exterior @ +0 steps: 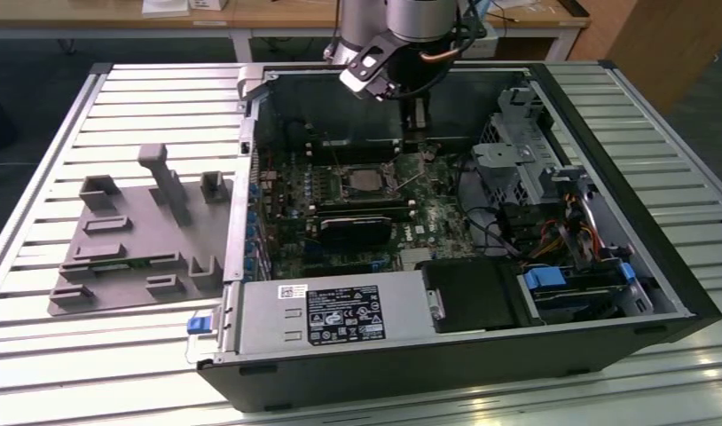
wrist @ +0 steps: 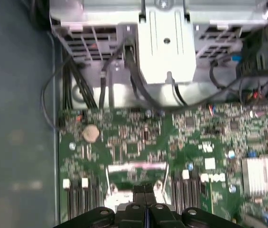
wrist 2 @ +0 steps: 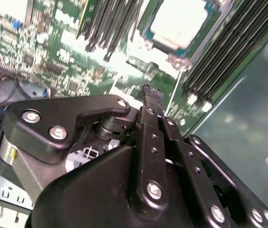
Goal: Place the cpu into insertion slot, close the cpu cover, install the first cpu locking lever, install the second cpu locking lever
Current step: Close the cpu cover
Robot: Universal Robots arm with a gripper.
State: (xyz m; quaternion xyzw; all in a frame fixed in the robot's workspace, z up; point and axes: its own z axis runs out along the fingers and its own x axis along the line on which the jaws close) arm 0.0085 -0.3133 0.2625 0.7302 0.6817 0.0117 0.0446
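The gripper (wrist 2: pixel 150 92) has its two fingers pressed tight together (like a shut beak). It hangs inside the computer case (exterior: pixel 456 368), near the cpu (wrist 2: pixel 179 21), which lies flat in the insertion slot (exterior: pixel 341 182).

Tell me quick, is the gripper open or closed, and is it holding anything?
Gripper: closed, nothing visibly held, close to the cpu.
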